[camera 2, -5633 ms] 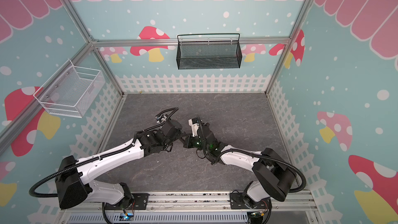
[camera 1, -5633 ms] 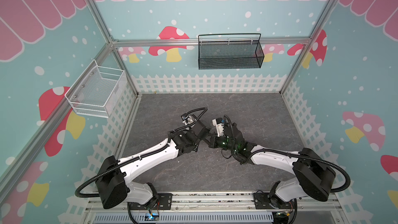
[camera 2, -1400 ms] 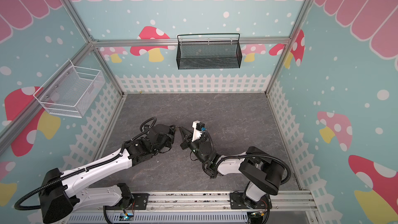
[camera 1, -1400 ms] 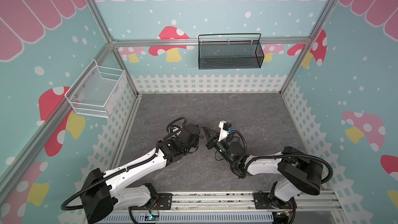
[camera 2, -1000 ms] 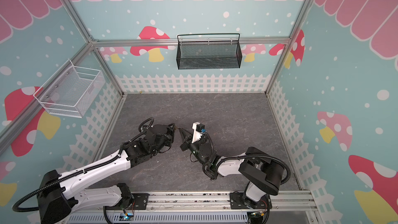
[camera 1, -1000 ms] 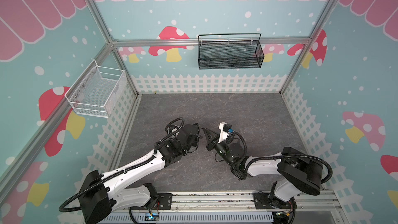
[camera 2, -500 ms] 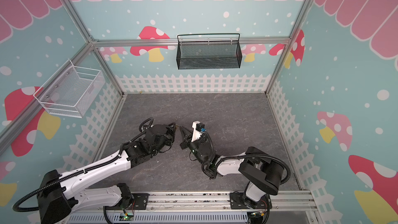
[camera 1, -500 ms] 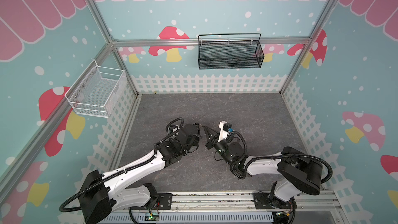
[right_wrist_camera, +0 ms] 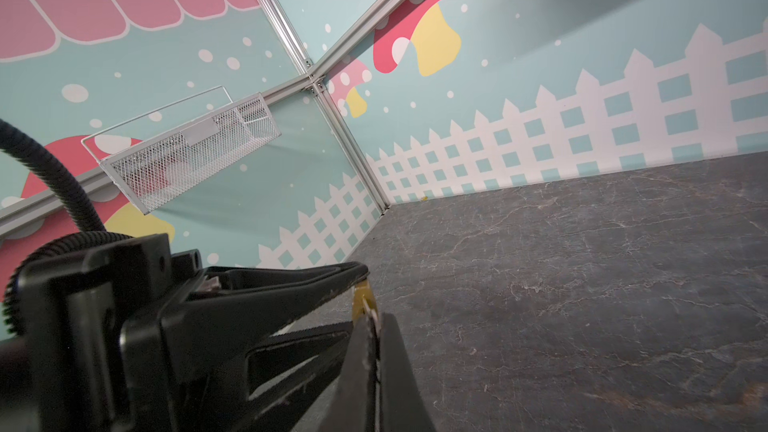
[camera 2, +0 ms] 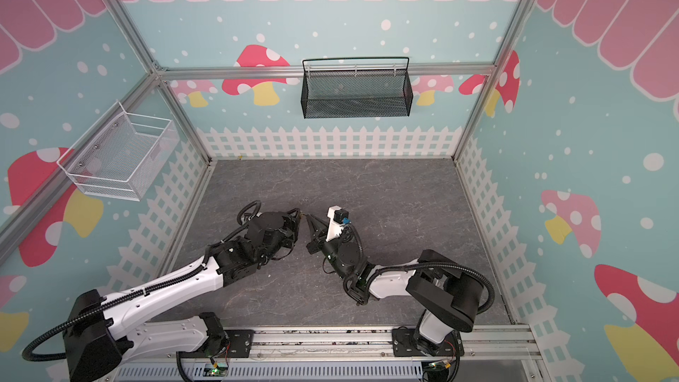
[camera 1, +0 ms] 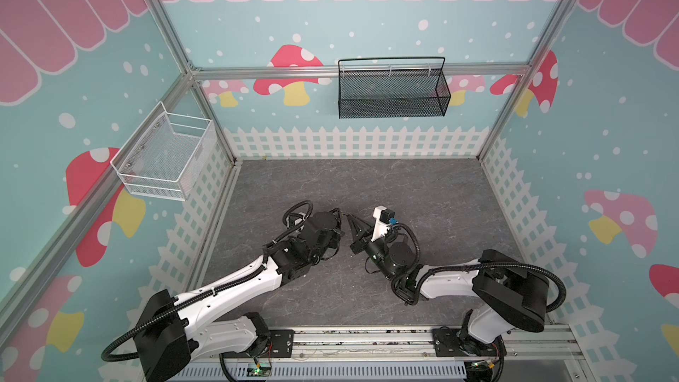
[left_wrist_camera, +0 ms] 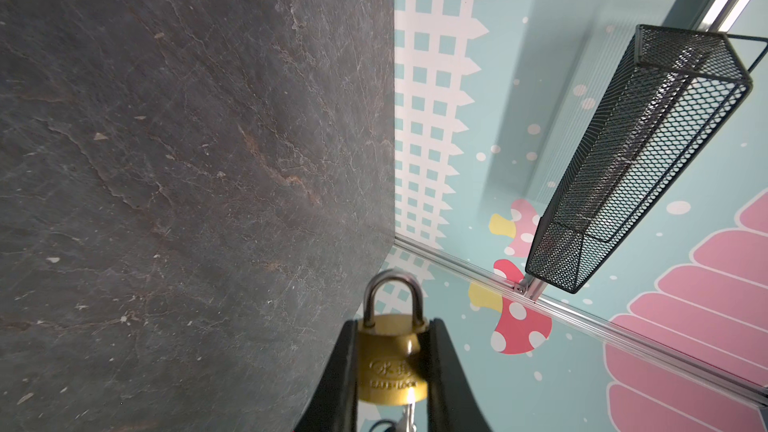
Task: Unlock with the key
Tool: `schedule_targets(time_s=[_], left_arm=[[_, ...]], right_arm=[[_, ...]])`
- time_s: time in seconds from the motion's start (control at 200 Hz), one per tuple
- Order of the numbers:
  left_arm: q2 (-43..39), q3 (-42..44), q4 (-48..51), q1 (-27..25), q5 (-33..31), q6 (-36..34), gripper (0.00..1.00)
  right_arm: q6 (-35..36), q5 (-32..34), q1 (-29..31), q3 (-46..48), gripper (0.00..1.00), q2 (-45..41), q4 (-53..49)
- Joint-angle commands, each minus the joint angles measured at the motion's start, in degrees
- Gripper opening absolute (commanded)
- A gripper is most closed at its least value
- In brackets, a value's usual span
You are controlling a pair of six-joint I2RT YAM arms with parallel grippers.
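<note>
— Over the middle of the floor (camera 1: 404, 185), where is the key (left_wrist_camera: 409, 411)?
— At the keyhole end of the brass padlock (left_wrist_camera: 392, 361), which the left gripper (left_wrist_camera: 392, 328) clamps. The right gripper (right_wrist_camera: 374, 320) is pressed together, seemingly pinching the key.
— Unlocked?
— No, the shackle (left_wrist_camera: 392, 288) sits closed. Turning the key and freeing it likely remain.

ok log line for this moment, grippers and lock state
left gripper: shut on brass padlock | right gripper: shut on key | key: at padlock's bottom end | shackle: closed
</note>
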State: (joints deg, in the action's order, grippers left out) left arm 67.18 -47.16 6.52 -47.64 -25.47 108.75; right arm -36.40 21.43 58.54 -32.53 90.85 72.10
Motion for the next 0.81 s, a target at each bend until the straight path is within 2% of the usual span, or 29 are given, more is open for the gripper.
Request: schedule_targets(time_s=[0.0,0.32,0.595,0.8], left_arm=[[-0.3,0.4,-2.3,0.0,0.8,1.1,0.00],[0.0,0.7,-4.5,0.0,1.6,1.0,0.00],[-0.5,0.3,-5.5,0.0,3.6,-0.1,0.00],[-1.0,-2.8,-1.4,-0.6,4.9,-2.7,0.00]], right_arm=[[0.8,-1.3,0.2,-0.9,0.00,1.3,1.3],[1.1,-0.1,0.2,0.0,0.00,2.0,1.9],[4.3,-0.5,0.2,-1.0,0.00,1.6,2.5],[7.6,-0.7,0.2,-1.8,0.00,1.6,2.7]])
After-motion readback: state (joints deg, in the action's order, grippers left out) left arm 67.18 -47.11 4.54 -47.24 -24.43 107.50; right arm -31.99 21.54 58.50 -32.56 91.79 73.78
